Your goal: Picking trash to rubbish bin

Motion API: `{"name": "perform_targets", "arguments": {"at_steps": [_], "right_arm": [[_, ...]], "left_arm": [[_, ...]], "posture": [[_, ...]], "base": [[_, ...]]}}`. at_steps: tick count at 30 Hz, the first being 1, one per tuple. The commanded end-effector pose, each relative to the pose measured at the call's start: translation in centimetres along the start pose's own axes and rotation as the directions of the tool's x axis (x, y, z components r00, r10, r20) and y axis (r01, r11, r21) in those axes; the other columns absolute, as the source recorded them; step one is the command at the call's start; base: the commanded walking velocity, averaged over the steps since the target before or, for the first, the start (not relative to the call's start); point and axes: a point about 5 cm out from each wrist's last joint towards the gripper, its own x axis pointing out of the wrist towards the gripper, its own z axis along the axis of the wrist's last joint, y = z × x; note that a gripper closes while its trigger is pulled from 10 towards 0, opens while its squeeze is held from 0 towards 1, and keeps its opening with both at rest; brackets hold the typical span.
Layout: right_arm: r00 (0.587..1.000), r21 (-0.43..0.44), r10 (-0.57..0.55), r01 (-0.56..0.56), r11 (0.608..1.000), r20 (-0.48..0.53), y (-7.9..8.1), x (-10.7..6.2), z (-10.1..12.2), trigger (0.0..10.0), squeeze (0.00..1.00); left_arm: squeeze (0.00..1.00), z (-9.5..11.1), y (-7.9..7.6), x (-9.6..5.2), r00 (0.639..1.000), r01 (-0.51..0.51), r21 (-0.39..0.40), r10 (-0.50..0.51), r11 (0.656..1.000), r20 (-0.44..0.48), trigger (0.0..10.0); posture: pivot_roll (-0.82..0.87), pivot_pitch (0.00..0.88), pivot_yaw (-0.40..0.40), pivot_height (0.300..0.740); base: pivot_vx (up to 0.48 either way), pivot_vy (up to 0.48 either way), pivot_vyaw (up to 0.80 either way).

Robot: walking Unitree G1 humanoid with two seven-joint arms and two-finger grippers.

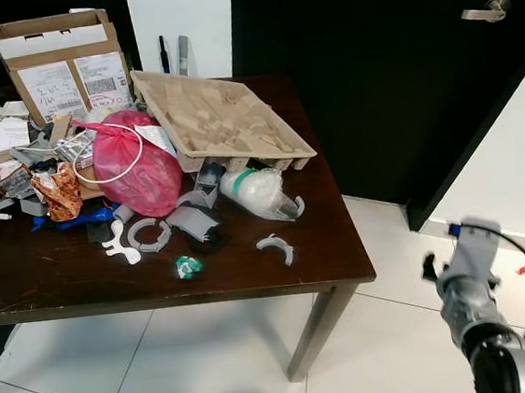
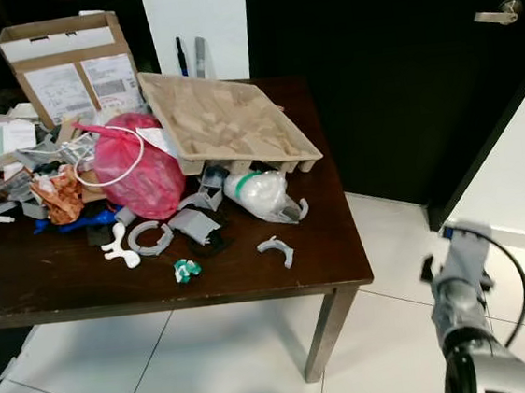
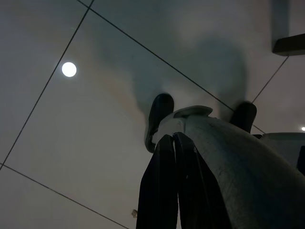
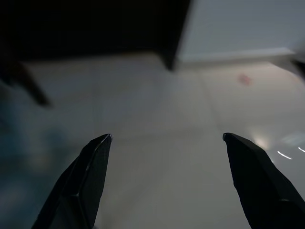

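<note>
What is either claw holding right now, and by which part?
Nothing. The right claw is open over bare floor tiles; the left claw is shut on nothing. The trash sits on the table.

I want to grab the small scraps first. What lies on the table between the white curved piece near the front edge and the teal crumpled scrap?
Nothing: between the white curved piece and the teal scrap the dark table is bare, as the left eye view shows.

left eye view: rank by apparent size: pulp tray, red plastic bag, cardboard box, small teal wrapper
1. pulp tray
2. cardboard box and red plastic bag: look similar; box sits farther back, so unsure
3. small teal wrapper
</note>
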Motion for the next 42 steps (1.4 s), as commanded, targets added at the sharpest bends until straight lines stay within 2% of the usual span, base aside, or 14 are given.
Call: {"name": "perform_targets", "arguments": {"at_steps": [1, 5, 6, 8, 14, 15, 18, 19, 20, 21, 23, 27, 33, 42], "right_arm": [[0.992, 0.058, 0.097, -0.102, 0.993, 0.075, 1.5, 0.3, 1.7, 10.0, 1.00], [0.896, 0.160, 0.392, -0.426, 0.890, 0.207, 5.8, 0.1, 4.8, 10.0, 1.00], [0.823, 0.140, 0.503, -0.549, 0.824, 0.266, 7.5, -0.3, 6.0, 10.0, 0.20], [0.677, 0.091, 0.653, -0.715, 0.693, 0.340, 10.0, -1.2, 7.8, 10.0, 0.00], [0.297, -0.131, 0.893, -0.925, 0.357, 0.338, 14.7, -4.1, 9.3, 10.0, 0.00], [0.297, -0.131, 0.893, -0.925, 0.357, 0.338, 14.7, -4.1, 9.3, 10.0, 0.00], [0.042, -0.298, 0.967, -0.947, 0.119, 0.252, 16.5, -6.3, 9.5, 10.0, 0.00], [0.042, -0.298, 0.967, -0.947, 0.119, 0.252, 16.5, -6.3, 9.5, 10.0, 0.00], [-0.077, -0.371, 0.978, -0.929, 0.001, 0.196, 16.8, -7.2, 9.8, 10.0, 0.00], [-0.077, -0.371, 0.978, -0.929, 0.001, 0.196, 16.8, -7.2, 9.8, 10.0, 0.00], [-0.207, -0.487, 0.976, -0.861, -0.150, 0.064, 17.3, -8.4, 10.0, 10.0, 0.00], [-0.221, -0.567, 0.975, -0.803, -0.181, 0.001, 18.1, -9.0, 10.5, 10.0, 0.00], [-0.018, -0.727, 0.999, -0.686, 0.010, 0.031, 22.3, -9.7, 11.4, 10.0, 0.00], [0.095, -0.778, 0.995, -0.626, 0.049, -0.014, 24.9, -10.3, 10.3, 10.0, 0.00]], "left_arm": [[0.00, -1.0, -0.2, -0.1, 1.000, 0.009, -0.017, -0.009, 1.000, -0.022, 10.0], [0.00, -1.0, -0.3, -0.1, 1.000, 0.013, -0.023, -0.014, 1.000, -0.021, 10.0], [0.00, -1.1, -0.4, -0.1, 1.000, 0.016, -0.026, -0.017, 1.000, -0.019, 10.0], [0.00, -1.1, -0.6, -0.1, 1.000, 0.021, -0.032, -0.021, 0.999, -0.014, 10.0], [0.00, -1.0, -0.7, -0.1, 1.000, 0.022, -0.033, -0.022, 0.999, -0.006, 10.0], [0.00, -1.0, -0.7, -0.1, 1.000, 0.022, -0.033, -0.022, 0.999, -0.006, 10.0], [0.00, -0.9, -0.7, -0.1, 1.000, 0.022, -0.030, -0.022, 0.999, 0.000, 10.0], [0.00, -0.9, -0.7, -0.1, 1.000, 0.022, -0.030, -0.022, 0.999, 0.000, 10.0], [0.00, -0.8, -0.7, -0.1, 1.000, 0.025, -0.024, -0.025, 0.999, 0.007, 10.0], [0.00, -0.8, -0.7, -0.1, 1.000, 0.025, -0.024, -0.025, 0.999, 0.007, 10.0], [0.00, -0.6, -0.8, 0.0, 0.999, 0.028, -0.007, -0.028, 1.000, 0.018, 10.0], [0.00, -0.2, -0.8, 0.0, 0.999, 0.030, 0.005, -0.030, 1.000, 0.032, 10.0], [0.00, 1.6, -1.7, 0.4, 0.994, 0.064, 0.033, -0.067, 0.997, 0.090, 10.0], [0.00, 1.8, -2.3, 0.4, 0.992, 0.076, 0.052, -0.081, 0.996, 0.101, 10.0]], "posture": [[0.16, 0.104, -0.070, 0.740], [0.16, 0.107, -0.074, 0.740], [0.17, 0.107, -0.077, 0.740], [0.17, 0.109, -0.081, 0.740], [0.17, 0.113, -0.091, 0.740], [0.17, 0.113, -0.091, 0.740], [0.18, 0.122, -0.095, 0.740], [0.18, 0.122, -0.095, 0.740], [0.18, 0.123, -0.097, 0.740], [0.18, 0.123, -0.097, 0.740], [0.19, 0.125, -0.101, 0.740], [0.19, 0.126, -0.103, 0.740], [0.19, 0.128, -0.112, 0.740], [0.19, 0.150, -0.121, 0.740]], "base": [[0.000, 0.000, 0.00], [0.000, 0.000, 0.00], [0.000, 0.000, 0.00], [0.000, 0.000, 0.00], [0.000, 0.000, 0.00], [0.000, 0.000, 0.00], [0.000, 0.000, 0.00], [0.000, 0.000, 0.00], [0.000, 0.000, 0.00], [0.000, 0.000, 0.00], [0.000, 0.000, 0.00], [0.000, 0.000, 0.00], [0.000, 0.000, 0.00], [0.000, 0.000, 0.00]]}}
